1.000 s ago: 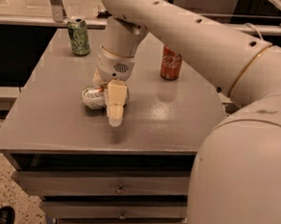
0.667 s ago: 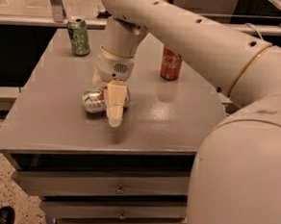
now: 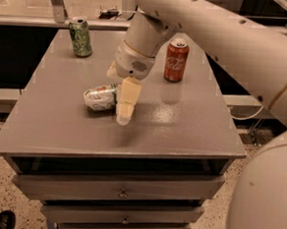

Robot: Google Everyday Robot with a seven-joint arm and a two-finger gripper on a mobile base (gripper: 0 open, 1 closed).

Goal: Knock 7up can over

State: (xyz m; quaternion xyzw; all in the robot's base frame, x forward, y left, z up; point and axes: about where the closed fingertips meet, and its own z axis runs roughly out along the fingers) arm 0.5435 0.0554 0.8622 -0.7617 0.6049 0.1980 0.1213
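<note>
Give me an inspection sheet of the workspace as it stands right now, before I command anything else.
Surface: grey table top, slightly glossy, no spills seen.
Job's things: 7up can lying on its side, left of centre.
Clutter: green can upright at back left; Coca-Cola can upright at the back, right of centre.
Gripper: gripper pointing down at the 7up can's right end; contact cannot be told.
Cables: thin pale cable beyond the table's right edge.
Surroundings: drawers under the top; speckled floor; dark shoe at bottom left.
</note>
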